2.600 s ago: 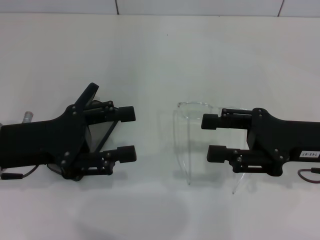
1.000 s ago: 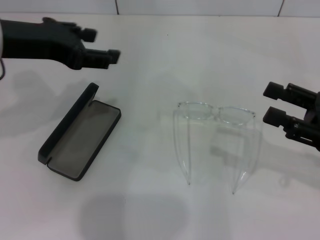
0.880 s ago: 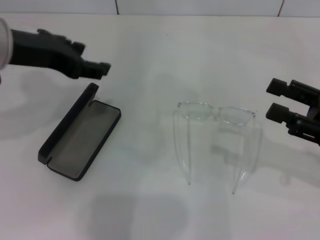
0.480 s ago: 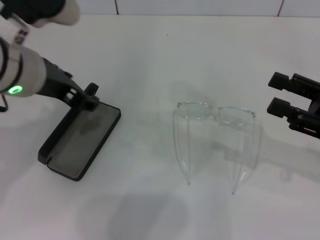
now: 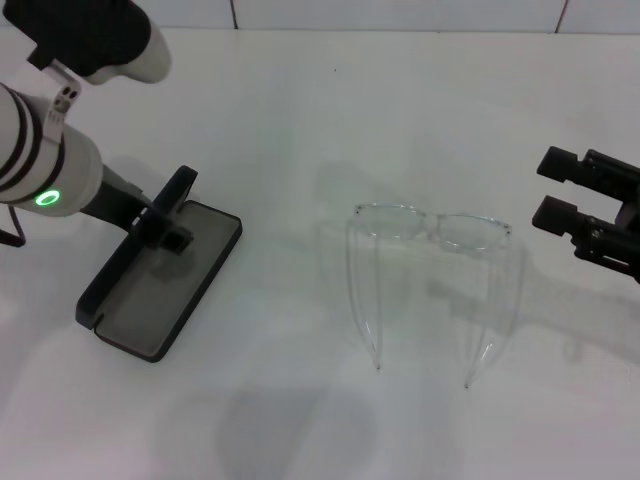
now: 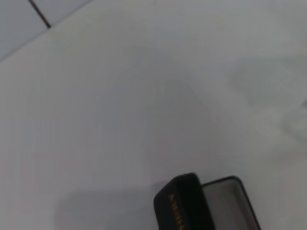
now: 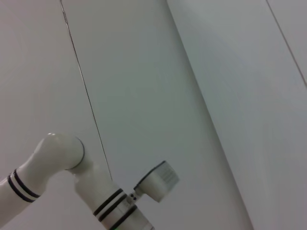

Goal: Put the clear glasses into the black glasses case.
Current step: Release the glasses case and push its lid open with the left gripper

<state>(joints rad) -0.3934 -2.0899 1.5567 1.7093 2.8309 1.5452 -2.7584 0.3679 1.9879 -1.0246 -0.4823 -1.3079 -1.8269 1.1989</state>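
The black glasses case point(image 5: 165, 285) lies open at the left of the white table, grey lining up, its lid standing along its left side. In the left wrist view the lid point(image 6: 184, 207) shows orange lettering. My left gripper point(image 5: 168, 228) is down at the far end of the case, open, with the lid's edge between its fingers and one fingertip point(image 5: 179, 241) over the lining. The clear glasses point(image 5: 435, 226) rest right of centre, arms unfolded toward the near edge. My right gripper point(image 5: 556, 187) hovers open at the right edge, a little right of the glasses.
The white table point(image 5: 300, 120) runs back to a tiled wall. The right wrist view shows only the wall and the white left arm point(image 7: 62, 158).
The left arm swung down from the back left and brought its gripper onto the far end of the case lid. The right gripper drew back slightly to the right.
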